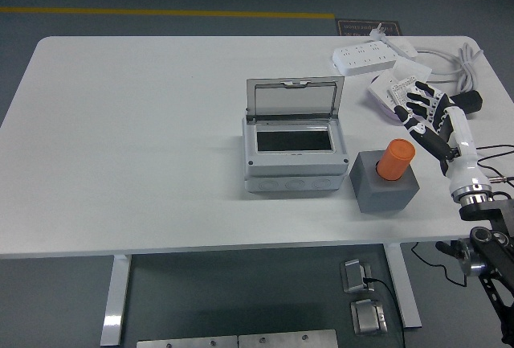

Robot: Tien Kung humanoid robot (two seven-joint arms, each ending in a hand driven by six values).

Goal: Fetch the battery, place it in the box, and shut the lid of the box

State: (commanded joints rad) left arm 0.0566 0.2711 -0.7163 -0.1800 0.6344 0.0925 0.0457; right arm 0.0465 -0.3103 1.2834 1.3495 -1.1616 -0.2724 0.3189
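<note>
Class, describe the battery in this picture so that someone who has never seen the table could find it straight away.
Start at the grey box with its clear lid raised, in the middle of the white table. Just right of it sits a dark grey block, and the battery stands tilted in its top. It is the only orange thing there, a short cylinder, close to the robot's right hand.

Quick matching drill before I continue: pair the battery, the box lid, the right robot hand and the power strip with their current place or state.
Things:
1. orange battery
2. box lid
3. right robot hand
4. white power strip

Places or states:
A. lying near the table's far right edge
B. standing in the grey holder block
C. fingers spread, holding nothing, just beyond the battery
D. raised open behind the grey box

Pairs: 1-B, 2-D, 3-C, 4-A
</note>
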